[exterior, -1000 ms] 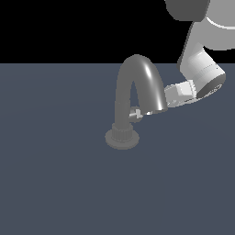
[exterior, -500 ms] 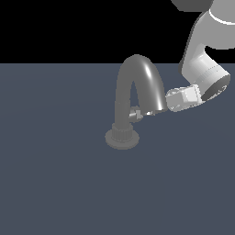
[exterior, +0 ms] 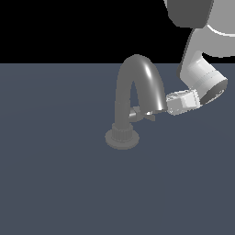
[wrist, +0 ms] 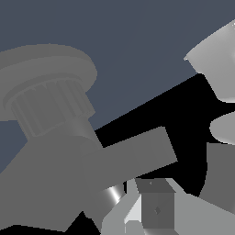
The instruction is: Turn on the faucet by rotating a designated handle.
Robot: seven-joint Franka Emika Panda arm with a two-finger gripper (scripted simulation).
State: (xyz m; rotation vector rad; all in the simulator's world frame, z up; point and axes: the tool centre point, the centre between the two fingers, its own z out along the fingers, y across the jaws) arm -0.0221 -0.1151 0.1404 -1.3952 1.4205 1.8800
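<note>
The dull grey faucet stands on its round base on the dark floor, its arched spout curving down toward the exterior view's right. The small handle juts from the column under the arch. My gripper reaches in from the right at handle height, its tips hidden behind the spout end. In the wrist view the ribbed collar of the faucet fills one side and a grey bar of the handle lies just beyond my gripper, whose fingers sit side by side with no gap.
The flat dark blue-grey floor spreads around the faucet. My arm's white links hang above and to the exterior view's right of the spout. Nothing else is in view.
My hand has sunk a little and tilted beside the spout end. The handle looks slightly shifted toward the exterior view's right. The faucet body has not moved.
</note>
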